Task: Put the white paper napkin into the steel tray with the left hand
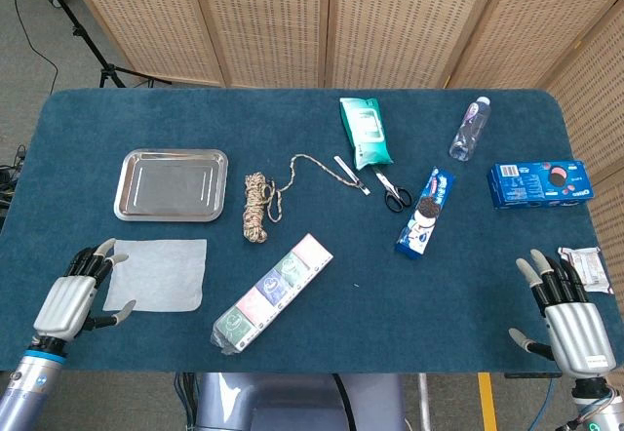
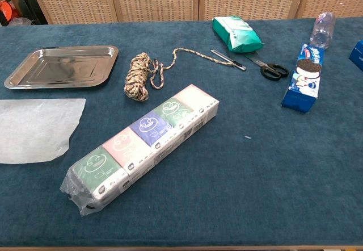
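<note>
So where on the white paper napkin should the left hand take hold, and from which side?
Judging by its pose, the near-left edge. The white paper napkin lies flat on the cloth with nothing on it, and the left hand sits open at that edge, fingers reaching its left border. Pinch the edge from the left, then lift toward the steel tray just behind it.

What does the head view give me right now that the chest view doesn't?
Only the head view shows both hands: the left hand, fingers spread at the napkin's left edge, and the right hand, open at the table's right edge near a small white packet. It also shows the whole blue cookie box. The chest view adds only an orange object in the far-left background. Both show the napkin, steel tray, rope, tissue pack and scissors.
</note>
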Controlling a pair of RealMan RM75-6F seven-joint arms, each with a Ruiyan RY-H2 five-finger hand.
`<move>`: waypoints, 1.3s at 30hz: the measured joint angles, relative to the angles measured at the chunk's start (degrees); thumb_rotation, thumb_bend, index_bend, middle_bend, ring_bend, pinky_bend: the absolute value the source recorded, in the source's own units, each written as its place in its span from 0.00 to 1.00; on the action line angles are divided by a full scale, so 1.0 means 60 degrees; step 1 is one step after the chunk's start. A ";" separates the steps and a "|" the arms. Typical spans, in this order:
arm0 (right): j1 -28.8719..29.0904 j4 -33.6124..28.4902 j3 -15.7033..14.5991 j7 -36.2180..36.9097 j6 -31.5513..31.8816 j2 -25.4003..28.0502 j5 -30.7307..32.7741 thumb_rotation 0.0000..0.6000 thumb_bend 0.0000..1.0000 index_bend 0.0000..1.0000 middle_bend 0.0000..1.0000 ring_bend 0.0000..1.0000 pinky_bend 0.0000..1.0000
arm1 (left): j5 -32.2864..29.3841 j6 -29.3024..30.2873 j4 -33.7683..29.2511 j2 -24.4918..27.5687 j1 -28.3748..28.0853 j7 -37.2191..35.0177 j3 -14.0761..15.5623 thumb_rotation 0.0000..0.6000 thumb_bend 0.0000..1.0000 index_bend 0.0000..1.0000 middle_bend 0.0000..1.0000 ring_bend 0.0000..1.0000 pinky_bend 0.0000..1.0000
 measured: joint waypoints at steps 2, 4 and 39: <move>-0.0012 0.0009 -0.0002 0.0022 0.0028 0.0003 -0.0016 1.00 0.00 0.00 0.00 0.00 0.00 | -0.0005 -0.0114 0.0010 -0.0056 -0.0068 0.0056 0.0009 0.62 0.29 0.25 0.00 0.00 0.00; -0.0019 0.0013 -0.0005 0.0037 0.0046 0.0005 -0.0031 1.00 0.00 0.00 0.00 0.00 0.00 | -0.0021 -0.0254 0.0028 -0.0110 -0.0148 0.0087 0.0013 0.62 0.29 0.28 0.00 0.00 0.00; -0.0127 0.0112 0.0013 0.0427 0.0333 0.0064 -0.0154 1.00 0.00 0.00 0.00 0.00 0.00 | 0.0012 -0.2039 -0.0361 0.0088 -0.1185 0.1328 0.0632 0.64 0.42 0.36 0.00 0.00 0.00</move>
